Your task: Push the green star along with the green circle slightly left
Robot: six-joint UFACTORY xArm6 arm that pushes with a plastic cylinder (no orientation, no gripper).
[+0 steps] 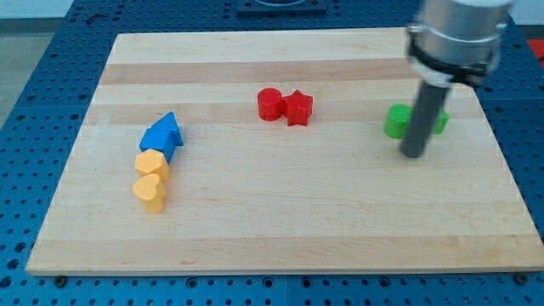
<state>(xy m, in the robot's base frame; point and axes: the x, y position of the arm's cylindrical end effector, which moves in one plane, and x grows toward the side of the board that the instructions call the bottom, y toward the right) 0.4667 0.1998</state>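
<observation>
The green circle (396,121) sits at the view's right on the wooden board (280,212). Another green block, the green star (440,121), is right beside it, mostly hidden behind the rod. My rod comes down from the view's top right. My tip (412,154) rests on the board just below the two green blocks, in front of the gap between them, close to the circle's lower right edge.
A red circle (269,104) and red star (297,108) touch near the board's top centre. At the view's left stand a blue block cluster (161,135), a yellow hexagon (150,162) and a yellow heart (150,191) in a column.
</observation>
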